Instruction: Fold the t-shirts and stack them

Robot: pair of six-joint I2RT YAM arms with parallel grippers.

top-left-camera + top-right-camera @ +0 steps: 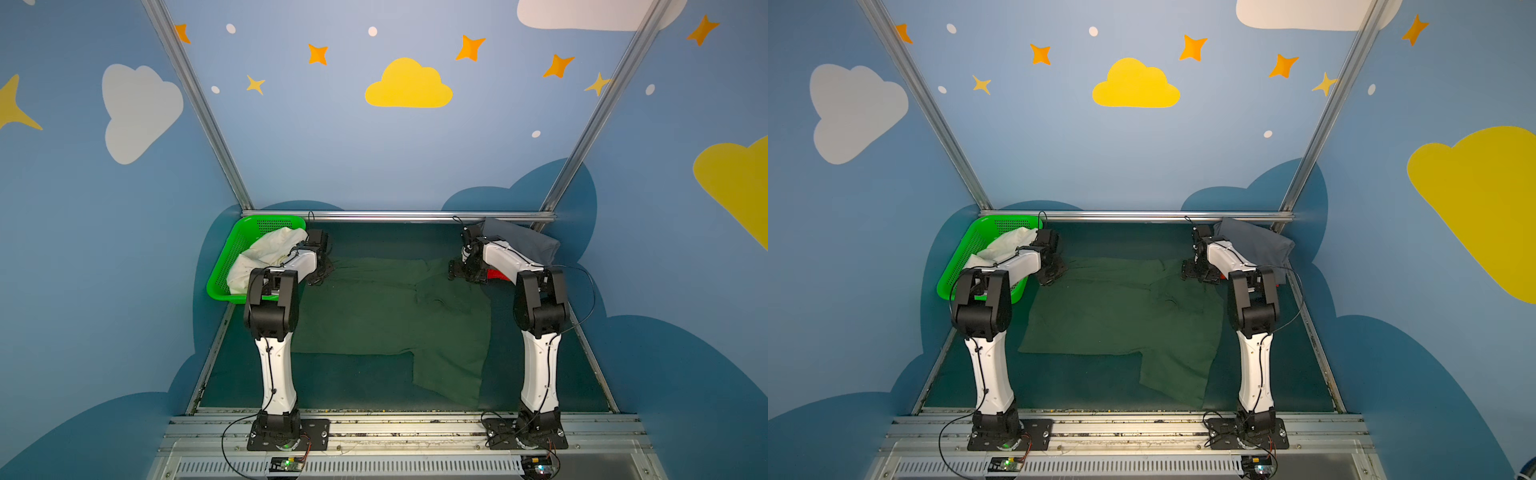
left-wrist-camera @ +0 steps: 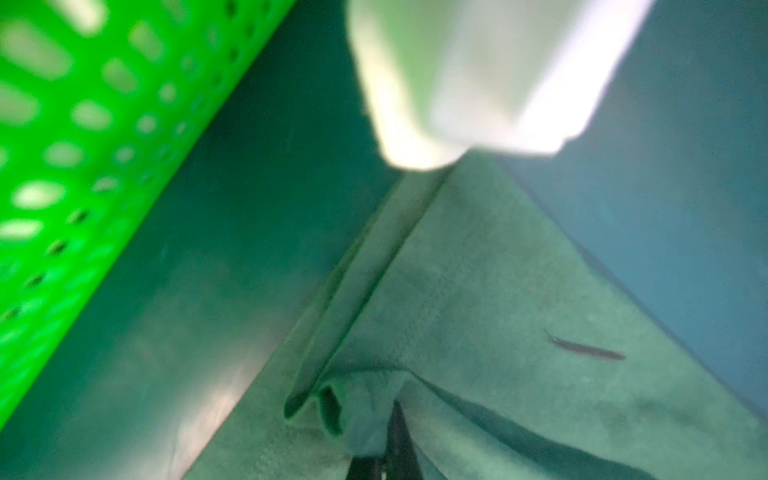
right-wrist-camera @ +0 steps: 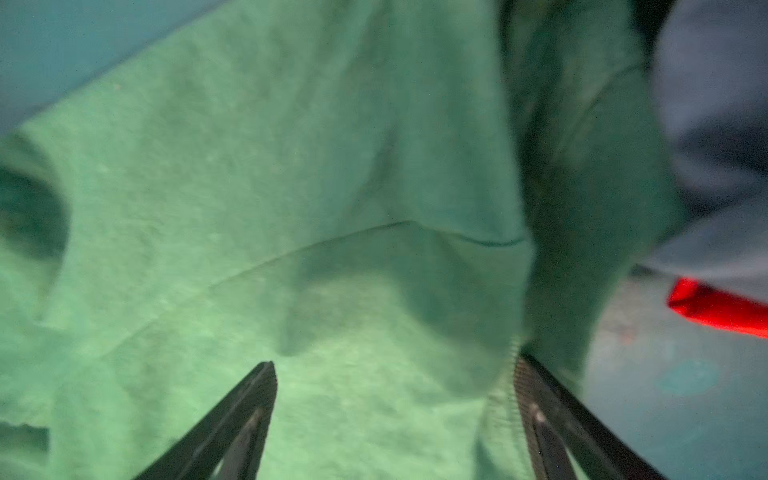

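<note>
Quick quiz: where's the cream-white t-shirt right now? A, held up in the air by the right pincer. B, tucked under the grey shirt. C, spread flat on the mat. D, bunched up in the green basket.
D: in both top views the cream-white t-shirt lies crumpled inside the green basket at the far left corner of the table.

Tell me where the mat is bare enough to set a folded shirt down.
Bare mat near left, between green shirt and front rail; also a far strip between the shirt and back rail. Crowded: basket far left; grey shirt, red shirt far right.
</note>
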